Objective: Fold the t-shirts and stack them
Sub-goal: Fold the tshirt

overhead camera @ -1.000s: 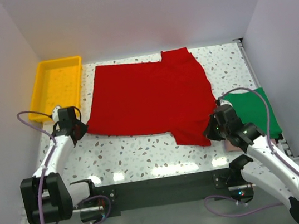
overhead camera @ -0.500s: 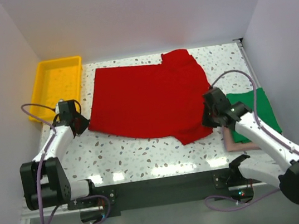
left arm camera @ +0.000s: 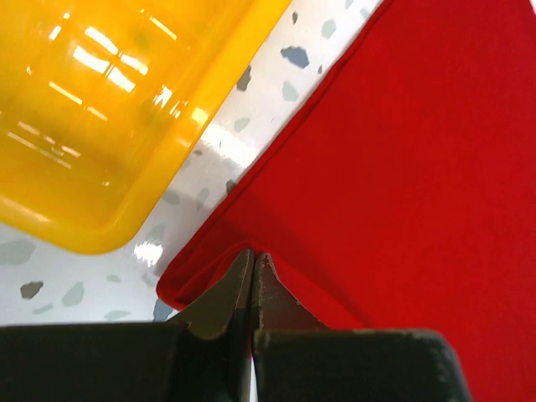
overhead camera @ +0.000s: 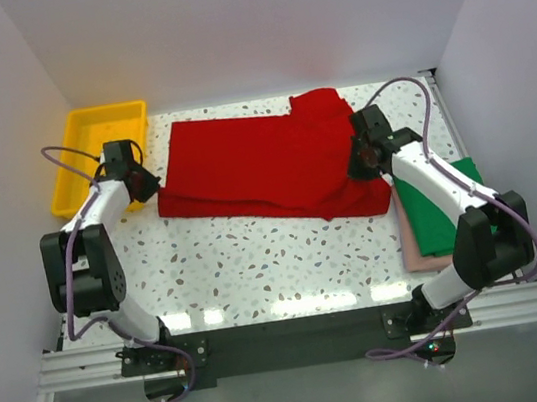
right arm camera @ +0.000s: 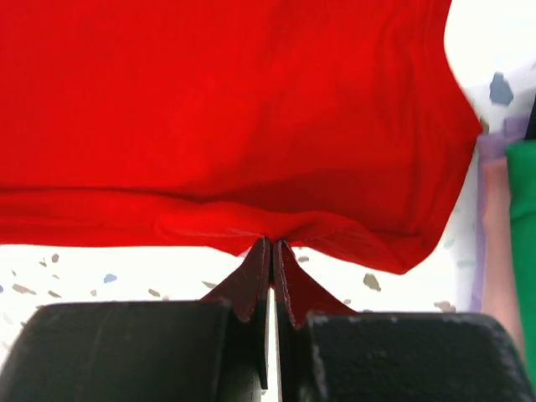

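Note:
A red t-shirt (overhead camera: 263, 166) lies across the far half of the table, its near edge folded over towards the back. My left gripper (overhead camera: 148, 187) is shut on the shirt's left hem corner (left arm camera: 251, 251), next to the yellow tray. My right gripper (overhead camera: 359, 165) is shut on the shirt's near sleeve, by the shoulder, and holds it a little above the table. A folded green t-shirt (overhead camera: 442, 210) lies on a pink one (overhead camera: 416, 255) at the right edge; both show in the right wrist view, the green (right arm camera: 523, 243) beside the pink (right arm camera: 494, 226).
A yellow tray (overhead camera: 100, 155) stands at the back left, close to my left gripper, and fills the upper left of the left wrist view (left arm camera: 92, 109). White walls enclose the speckled table (overhead camera: 277, 260) on three sides.
Both grippers have carried the shirt's near edge away from the bases towards the back, folding the shirt over itself. The shirt now looks shorter front to back.

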### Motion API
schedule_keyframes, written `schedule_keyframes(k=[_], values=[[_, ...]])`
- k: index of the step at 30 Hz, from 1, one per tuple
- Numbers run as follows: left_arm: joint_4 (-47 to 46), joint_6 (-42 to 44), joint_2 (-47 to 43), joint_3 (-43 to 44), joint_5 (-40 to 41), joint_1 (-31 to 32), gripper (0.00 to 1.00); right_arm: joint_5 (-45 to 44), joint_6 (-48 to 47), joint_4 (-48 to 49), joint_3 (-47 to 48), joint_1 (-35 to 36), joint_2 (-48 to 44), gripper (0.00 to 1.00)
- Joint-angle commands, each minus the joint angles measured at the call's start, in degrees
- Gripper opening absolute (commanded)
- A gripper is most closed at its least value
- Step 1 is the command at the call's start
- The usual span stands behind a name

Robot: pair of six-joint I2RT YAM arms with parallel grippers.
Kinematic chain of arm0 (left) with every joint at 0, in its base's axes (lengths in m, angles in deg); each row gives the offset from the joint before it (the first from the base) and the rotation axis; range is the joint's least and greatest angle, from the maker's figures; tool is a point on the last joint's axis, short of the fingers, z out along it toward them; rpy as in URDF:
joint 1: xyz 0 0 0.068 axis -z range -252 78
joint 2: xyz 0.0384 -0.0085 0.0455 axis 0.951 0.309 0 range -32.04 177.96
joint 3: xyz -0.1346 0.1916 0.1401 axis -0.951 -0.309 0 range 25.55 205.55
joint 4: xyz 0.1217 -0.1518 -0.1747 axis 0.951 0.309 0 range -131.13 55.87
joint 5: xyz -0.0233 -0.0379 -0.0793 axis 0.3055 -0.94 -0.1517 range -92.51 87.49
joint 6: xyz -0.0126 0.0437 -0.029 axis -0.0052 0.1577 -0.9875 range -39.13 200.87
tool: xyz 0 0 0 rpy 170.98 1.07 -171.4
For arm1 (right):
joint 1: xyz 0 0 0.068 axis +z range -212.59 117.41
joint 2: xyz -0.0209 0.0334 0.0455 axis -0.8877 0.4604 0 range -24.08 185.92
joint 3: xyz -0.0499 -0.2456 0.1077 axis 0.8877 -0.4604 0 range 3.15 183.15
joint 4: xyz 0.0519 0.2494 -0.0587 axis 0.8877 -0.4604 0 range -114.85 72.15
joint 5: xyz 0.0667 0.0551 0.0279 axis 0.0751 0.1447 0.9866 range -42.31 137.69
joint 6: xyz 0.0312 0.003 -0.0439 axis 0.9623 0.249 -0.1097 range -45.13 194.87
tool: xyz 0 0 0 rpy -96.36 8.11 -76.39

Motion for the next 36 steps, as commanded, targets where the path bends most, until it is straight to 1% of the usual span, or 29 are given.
schedule_keyframes(k=[1, 5, 11, 19, 27, 36], values=[[0.09, 0.60, 2.52, 5.13, 0.16, -0.25, 0.00, 3.17, -2.14, 2.35, 4.82, -2.05, 2.21, 0.00], [0.53, 0.60, 4.82, 7.68, 0.16, -0.25, 0.00, 3.96, -2.76, 2.27, 7.98, -3.19, 5.03, 0.00], [0.62, 1.04, 7.81, 10.58, -0.54, -0.25, 0.00, 4.84, -2.85, 2.88, 8.87, -5.03, 6.17, 0.00], [-1.22, 1.83, 10.36, 12.34, -2.74, -0.16, 0.00, 7.92, -2.50, 5.78, 4.48, -8.55, 5.47, 0.00], [-1.40, 2.18, 13.25, 15.33, -2.92, 0.54, 0.00, 8.27, -2.93, 6.57, 3.86, -9.70, 6.26, 0.00], [-1.22, 1.57, 14.84, 16.21, -2.56, 0.54, 0.00, 9.85, -3.28, 7.72, 4.03, -10.84, 8.37, 0.00]])
